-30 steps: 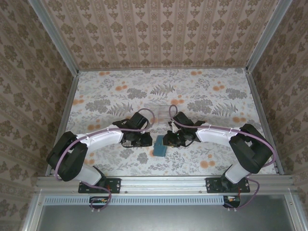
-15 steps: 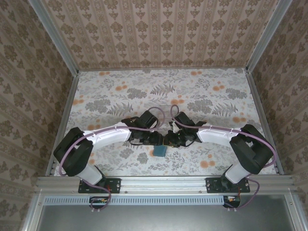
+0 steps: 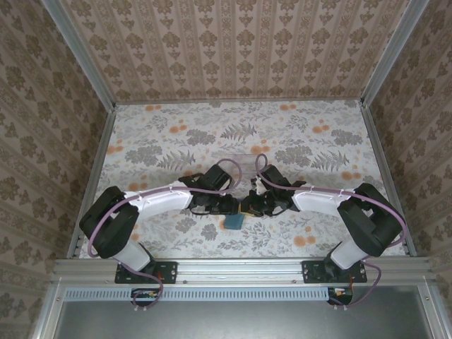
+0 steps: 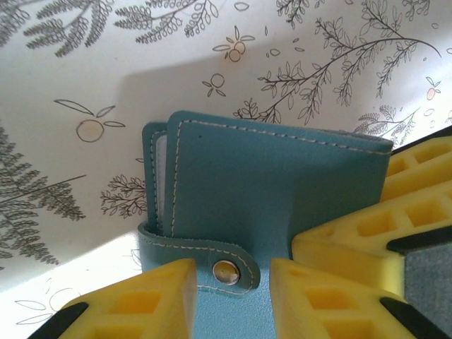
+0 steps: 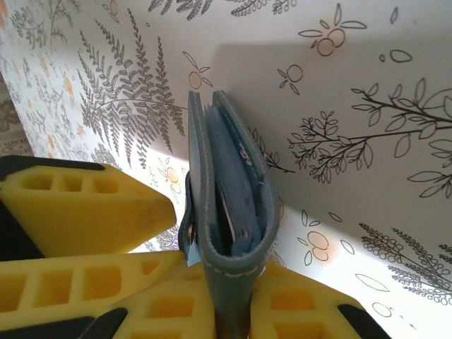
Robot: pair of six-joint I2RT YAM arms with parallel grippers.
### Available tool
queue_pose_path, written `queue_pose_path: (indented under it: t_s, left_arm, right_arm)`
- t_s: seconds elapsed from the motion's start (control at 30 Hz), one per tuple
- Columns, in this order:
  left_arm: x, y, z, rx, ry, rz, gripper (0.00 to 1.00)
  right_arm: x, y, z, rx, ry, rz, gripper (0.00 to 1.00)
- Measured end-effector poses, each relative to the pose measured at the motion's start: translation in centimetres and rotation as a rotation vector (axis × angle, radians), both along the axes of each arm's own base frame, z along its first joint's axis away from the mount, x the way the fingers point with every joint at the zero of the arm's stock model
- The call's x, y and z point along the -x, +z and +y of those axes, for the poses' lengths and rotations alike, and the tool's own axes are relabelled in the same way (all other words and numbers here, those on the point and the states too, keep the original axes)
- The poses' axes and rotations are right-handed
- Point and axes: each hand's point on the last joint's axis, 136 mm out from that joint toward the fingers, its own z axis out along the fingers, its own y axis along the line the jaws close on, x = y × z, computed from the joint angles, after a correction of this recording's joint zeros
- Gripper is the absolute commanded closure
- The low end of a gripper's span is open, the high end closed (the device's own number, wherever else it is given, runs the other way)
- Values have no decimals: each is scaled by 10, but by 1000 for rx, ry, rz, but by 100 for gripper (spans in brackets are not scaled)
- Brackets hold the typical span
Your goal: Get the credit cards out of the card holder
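The teal card holder (image 4: pixel 275 191) is folded and held off the table, its snap strap (image 4: pixel 233 265) fastened across the front. My right gripper (image 5: pixel 229 314) is shut on its folded edge, one yellow finger pressed on each side. My left gripper (image 4: pixel 229 300) is open, with the strap's metal snap between its fingertips (image 4: pixel 134 304). A pale sliver of the credit cards (image 4: pixel 161 176) shows between the two panels. From above, the holder (image 3: pixel 234 222) hangs below the two grippers (image 3: pixel 240 206), which meet nose to nose near the table's front middle.
A clear plastic tray (image 3: pixel 236 159) lies on the floral table (image 3: pixel 318 134) just behind the grippers. Patterned walls stand at the left, right and back. Aluminium rails (image 3: pixel 240 267) run along the front edge by the arm bases.
My left arm has swung right until its gripper met the holder, and its jaws have spread around the strap. The right gripper has kept its hold.
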Motion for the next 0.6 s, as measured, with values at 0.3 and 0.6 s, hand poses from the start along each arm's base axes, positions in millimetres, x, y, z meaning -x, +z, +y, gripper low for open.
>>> queue_pose_path:
  t_s: [0.3,0.6]
  left_arm:
    - [2,-3,2,27,7,12,66]
    - [1,-4,2,29,9,8,65]
  right_arm:
    - [-1,1,0,-67,-29,29,88]
    - [-1,4,3,-95,-30,44,89]
